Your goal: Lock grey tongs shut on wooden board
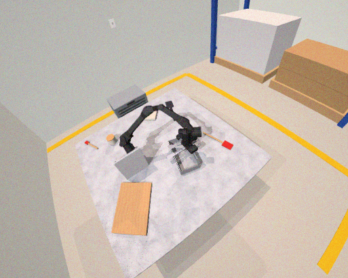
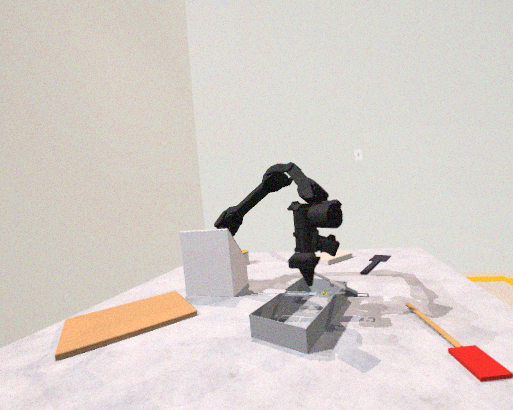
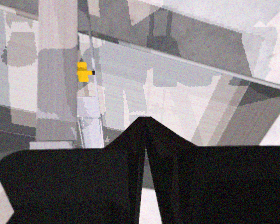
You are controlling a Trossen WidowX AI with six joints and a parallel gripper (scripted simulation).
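The grey tongs [image 1: 172,154] [image 2: 356,295] [image 3: 83,72] lie open across the back part of the grey roasting tin [image 1: 191,170] [image 2: 280,335] [image 3: 206,45], with a small yellow part showing on them. My gripper [image 2: 309,284] [image 3: 144,122] is shut with nothing between its fingers. It points down just above the back part of the tin, close beside the tongs; in the wrist view the yellow part is ahead and left of the fingertips. Whether the fingertips touch the tongs cannot be told. In the top view the arm hides part of the tongs. The wooden board [image 1: 132,208] [image 2: 125,320] has nothing on it.
A tall grey-white block [image 1: 132,164] [image 2: 208,262] stands between board and tin. A red-bladed spatula [image 1: 227,145] [image 2: 480,362] lies beyond the tin. A dark hammer-shaped tool [image 2: 376,263], a cream block [image 1: 152,116] [image 2: 339,258] and an orange-topped cylinder [image 1: 110,139] are farther back.
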